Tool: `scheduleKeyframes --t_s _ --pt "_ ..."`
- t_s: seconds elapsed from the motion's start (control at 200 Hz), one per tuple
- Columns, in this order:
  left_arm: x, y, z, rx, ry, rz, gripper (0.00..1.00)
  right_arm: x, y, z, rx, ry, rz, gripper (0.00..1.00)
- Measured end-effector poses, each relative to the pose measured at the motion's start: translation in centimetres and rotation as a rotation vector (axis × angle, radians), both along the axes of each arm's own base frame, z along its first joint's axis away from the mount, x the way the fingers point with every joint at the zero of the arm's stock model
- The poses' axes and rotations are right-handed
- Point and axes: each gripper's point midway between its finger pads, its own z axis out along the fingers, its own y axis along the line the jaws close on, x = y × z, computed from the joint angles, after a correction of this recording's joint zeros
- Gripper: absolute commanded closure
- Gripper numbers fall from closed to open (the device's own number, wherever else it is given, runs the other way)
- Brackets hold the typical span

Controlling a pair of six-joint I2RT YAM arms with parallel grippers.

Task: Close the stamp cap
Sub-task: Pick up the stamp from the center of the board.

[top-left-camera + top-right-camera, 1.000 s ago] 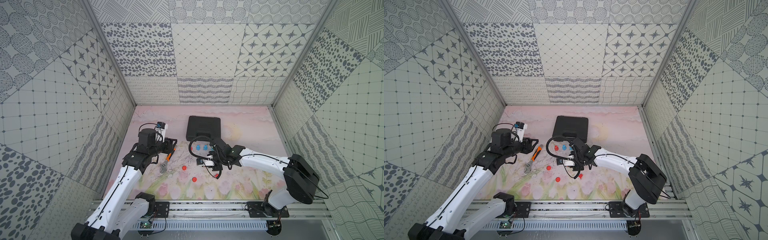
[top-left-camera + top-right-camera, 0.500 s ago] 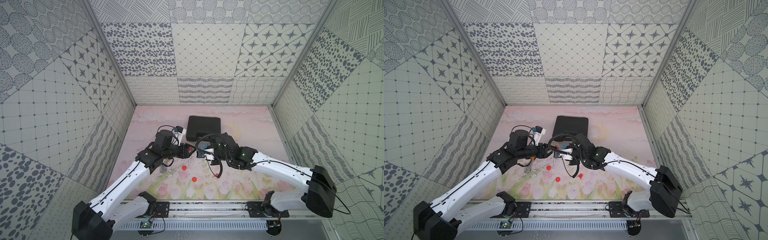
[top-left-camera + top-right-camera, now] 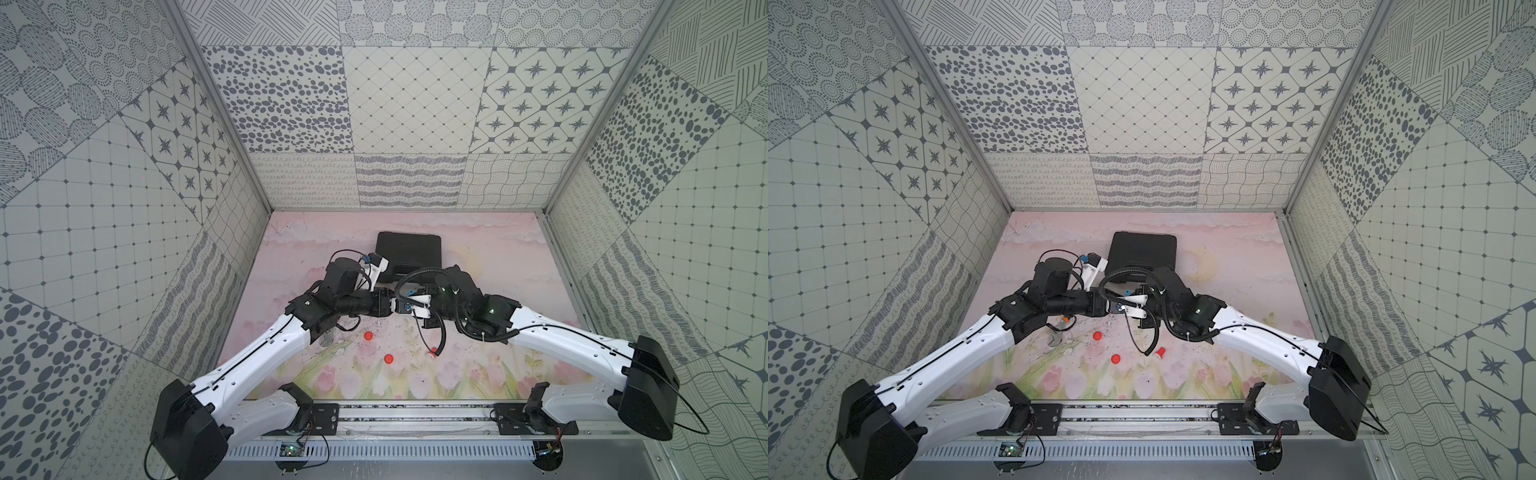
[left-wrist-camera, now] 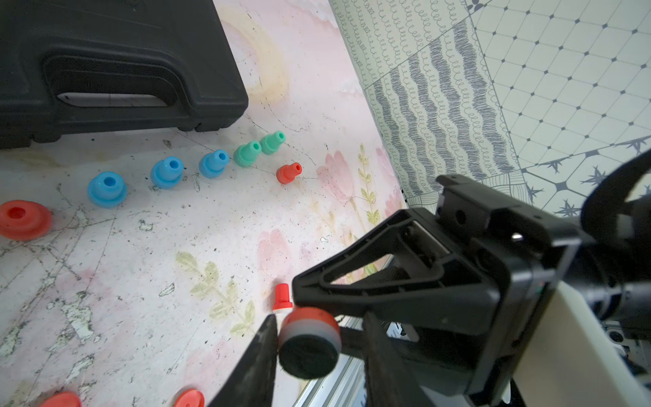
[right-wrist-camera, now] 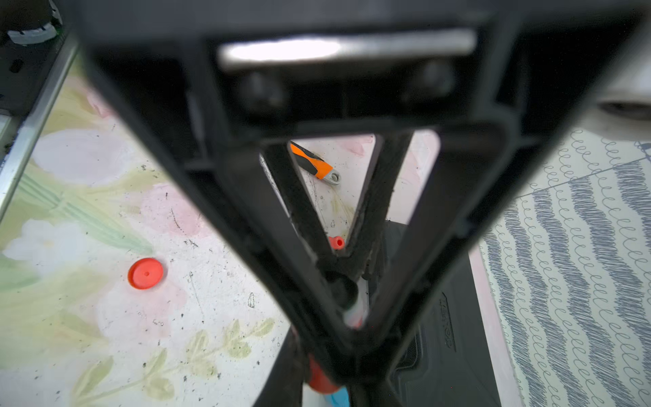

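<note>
**Stamp (image 4: 310, 340), red and round with a grey band and black face, held between two claws**

We find the stamp lifted off the pink floral counter (image 4: 158, 246). The right claw (image 5: 348, 317) has its jaws pressed together on the stamp's red end. The left claw (image 4: 318, 327) stands narrow, with its fingers (image 4: 262, 356) on either side of the black face. One finger touches the rim and the other shows a slim gap.

In both top views the two claws meet tip to tip just in front of the shut black plastic case (image 3: 409, 249), and they hide the stamp. A flat red disc cap (image 5: 145, 273) lies on the counter, apart from the stamp. Blue stamp bodies (image 4: 106, 188) and green stamp bodies (image 4: 248, 153) stand in a row beside the case. An orange-handled wrench (image 5: 313, 164) lies on the counter too.
</note>
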Motion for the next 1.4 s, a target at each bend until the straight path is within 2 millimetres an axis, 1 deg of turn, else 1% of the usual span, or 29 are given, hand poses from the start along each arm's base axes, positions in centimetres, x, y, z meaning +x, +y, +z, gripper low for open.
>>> scheduleKeyframes --t_s 0.51,0.625,1.031,1.201,1.401 --pt "-0.4 -0.5 0.7 -0.040 0.000 -0.022 0.69 -0.3 -0.5 1.1 0.035 -0.028 -0.006 0.83" --pt "-0.6 -0.6 1.2 -0.056 -0.013 -0.033 0.64 -0.5 -0.6 1.6 0.046 -0.036 -0.005 0.83" --pt "-1.1 -0.9 1.7 -0.080 -0.015 -0.071 0.63 -0.5 -0.5 2.3 0.068 -0.050 -0.002 0.83" --pt "-1.3 -1.1 2.0 -0.077 -0.021 -0.094 0.70 -0.8 -0.4 3.0 0.088 -0.065 0.006 0.83" --pt "-1.3 -1.0 2.0 -0.065 -0.023 -0.095 0.83 -0.9 -0.3 3.1 0.088 -0.067 0.008 0.82"
